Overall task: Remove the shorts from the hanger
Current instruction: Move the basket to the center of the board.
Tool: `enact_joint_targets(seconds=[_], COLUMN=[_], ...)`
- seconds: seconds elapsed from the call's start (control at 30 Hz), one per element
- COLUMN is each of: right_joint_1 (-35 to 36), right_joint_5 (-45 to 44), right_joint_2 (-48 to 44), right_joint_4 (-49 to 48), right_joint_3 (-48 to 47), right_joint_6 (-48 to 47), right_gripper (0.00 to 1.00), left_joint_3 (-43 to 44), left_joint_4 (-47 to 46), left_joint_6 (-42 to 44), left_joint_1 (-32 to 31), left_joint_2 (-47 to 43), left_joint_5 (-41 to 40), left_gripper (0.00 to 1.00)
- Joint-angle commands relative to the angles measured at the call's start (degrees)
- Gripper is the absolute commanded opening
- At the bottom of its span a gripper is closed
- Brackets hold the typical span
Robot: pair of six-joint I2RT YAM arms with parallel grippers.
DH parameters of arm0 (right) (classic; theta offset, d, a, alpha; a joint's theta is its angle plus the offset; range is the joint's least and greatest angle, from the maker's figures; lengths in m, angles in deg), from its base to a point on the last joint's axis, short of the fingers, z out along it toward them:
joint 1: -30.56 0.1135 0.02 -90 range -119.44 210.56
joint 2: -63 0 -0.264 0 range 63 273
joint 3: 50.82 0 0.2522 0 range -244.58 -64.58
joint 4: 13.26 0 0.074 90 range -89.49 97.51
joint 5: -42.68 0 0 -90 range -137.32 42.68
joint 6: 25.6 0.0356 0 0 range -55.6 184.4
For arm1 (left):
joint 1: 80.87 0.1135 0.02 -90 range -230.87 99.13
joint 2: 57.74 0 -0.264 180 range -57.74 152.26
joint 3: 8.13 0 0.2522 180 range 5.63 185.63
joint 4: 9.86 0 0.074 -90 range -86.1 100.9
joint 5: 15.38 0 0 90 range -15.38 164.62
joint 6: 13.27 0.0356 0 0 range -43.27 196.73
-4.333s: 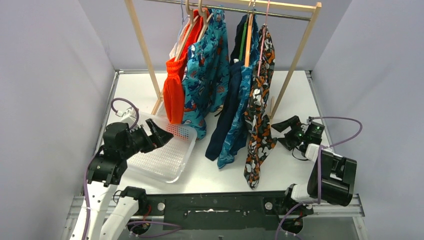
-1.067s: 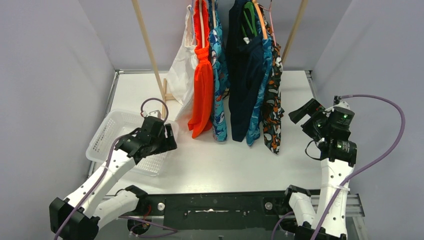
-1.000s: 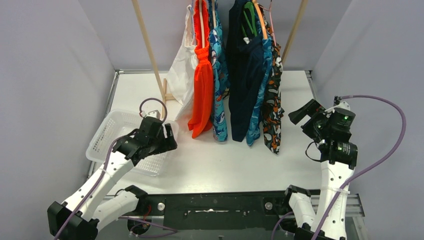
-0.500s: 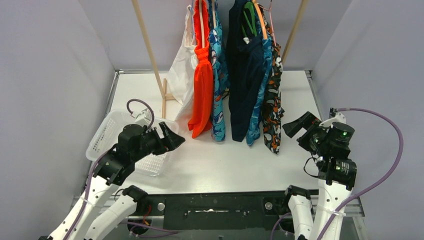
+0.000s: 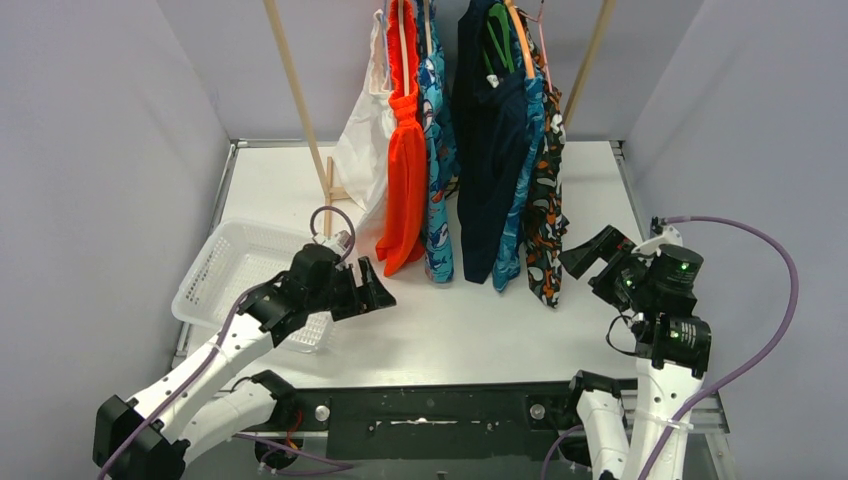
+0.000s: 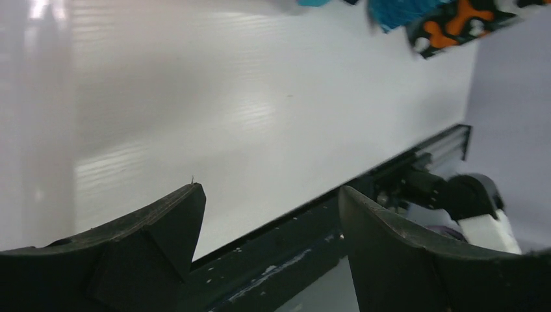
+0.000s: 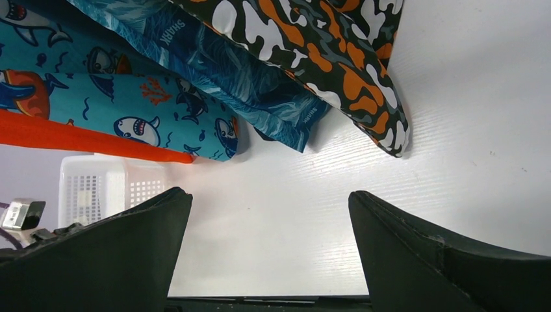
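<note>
The left gripper (image 5: 378,296) sits low in the lower centre of the overhead view. Its jaws are spread wide with nothing between them, and its own camera (image 6: 268,192) shows bare table and the dark front rail through the gap. The right gripper (image 5: 585,258), at the right of the frame, is equally wide apart and empty (image 7: 269,196). It points toward the bottom of the camouflage pair (image 5: 546,225), close to it but not touching. The shorts all hang in a tight row at upper centre: from left to right the orange pair (image 5: 405,175), shark-print pair (image 5: 438,190), navy pair (image 5: 488,150), blue patterned pair (image 5: 521,190) and the camouflage one. Their hangers (image 5: 520,32) run off the top edge. The right wrist view looks down at an angle on the hems, with camouflage (image 7: 312,52) in front, then blue (image 7: 227,75), shark print (image 7: 130,97) and orange (image 7: 65,140). By the look of it, nothing has come off yet. The basket (image 5: 215,268) at the left appears to hold no garment, so every pair is left to do and neither arm has a grip. A white cloth (image 5: 358,150) hangs left of the orange pair, beside a wooden rack post (image 5: 292,90). The table (image 5: 460,325) is white and smooth with a faint sheen, and pale grey walls (image 5: 100,150) close it in on the left, right and back.
</note>
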Motion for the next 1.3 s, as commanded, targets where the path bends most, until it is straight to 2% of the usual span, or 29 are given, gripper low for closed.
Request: enact_joint_targets(seconds=[0.0, 0.13, 0.27, 0.4, 0.6, 0.7, 0.8, 0.9, 0.97, 1.07, 1.27], right_joint_1=[0.5, 0.5, 0.6, 0.8, 1.1, 1.3, 1.2, 1.3, 1.4, 1.7, 1.9], right_joint_5=[-3.7, -10.1, -6.9, -5.6, -4.4, -6.4, -8.2, -6.8, -6.2, -6.6, -8.5], right_joint_2=[1.1, 3.0, 5.2, 6.6, 8.9, 9.2, 8.9, 9.8, 10.9, 12.7, 14.9], right_joint_4=[0.0, 0.7, -1.2, -2.9, -5.8, -5.7, -6.7, -8.4, -9.2, -9.8, -9.3], right_joint_3=[-1.1, -2.4, -1.9, -0.7, 1.6, 1.6, 1.6, 0.8, -0.7, -3.9, -8.3], right_joint_6=[-1.5, -2.3, -2.8, -3.2, -3.4, -3.6, -3.4, -3.0, -2.5, -2.7, -4.7], right_gripper=[0.98, 0.98, 0.98, 0.99, 0.98, 0.98, 0.98, 0.98, 0.98, 0.98, 0.98], left_joint_3=[5.6, 5.6, 4.0, 5.1, 1.5, 0.3, 1.2, 3.3, 4.4, 4.7, 5.0], left_joint_4=[11.9, 13.4, 11.5, 13.2, -0.1, -3.6, 0.8, 8.5, 12.1, 12.5, 7.5], left_joint_6=[2.6, 3.4, 3.4, 3.1, 2.9, 2.4, 4.0, 4.4, 4.1, 4.7, 5.3], left_joint_1=[-0.6, -0.3, 0.0, 0.0, -0.3, -0.4, -0.4, 0.2, 1.2, 2.4, 4.0], left_joint_2=[0.6, -3.6, -6.4, -5.9, -6.0, -5.1, -3.1, 0.0, 1.5, 1.2, -0.3], left_joint_5=[-16.6, -19.4, -16.8, -17.9, -0.9, 2.5, -1.5, -14.2, -19.0, -20.1, -16.2], left_gripper=[0.75, 0.75, 0.75, 0.75, 0.75, 0.75, 0.75, 0.75, 0.75, 0.75, 0.75])
